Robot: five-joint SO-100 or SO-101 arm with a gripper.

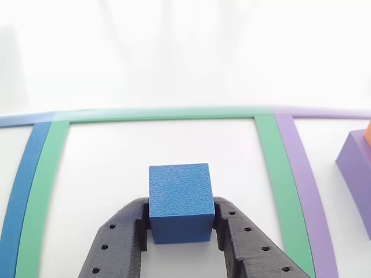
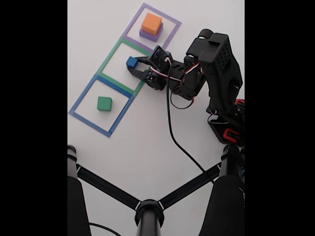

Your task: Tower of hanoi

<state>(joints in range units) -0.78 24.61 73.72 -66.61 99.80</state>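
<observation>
The blue cube [image 1: 179, 191] sits between my black fingers inside the green tape square [image 1: 278, 174]. My gripper [image 1: 181, 204] presses both of its sides. In the fixed view the blue cube [image 2: 131, 62] and gripper [image 2: 134, 67] are in the middle square. The orange block [image 2: 151, 22] rests on the purple block [image 2: 150, 35] in the far purple square. The green block [image 2: 104, 103] lies alone in the near blue square. In the other view the purple block [image 1: 355, 168] shows at the right edge under a sliver of orange block [image 1: 367, 134].
Three tape squares run in a diagonal row on the white table: purple [image 2: 129, 28], green [image 2: 109, 60] and blue [image 2: 80, 104]. The arm's body [image 2: 221, 73] stands to the right, with a black cable [image 2: 172, 132] trailing. A black stand with three legs [image 2: 149, 211] fills the near bottom.
</observation>
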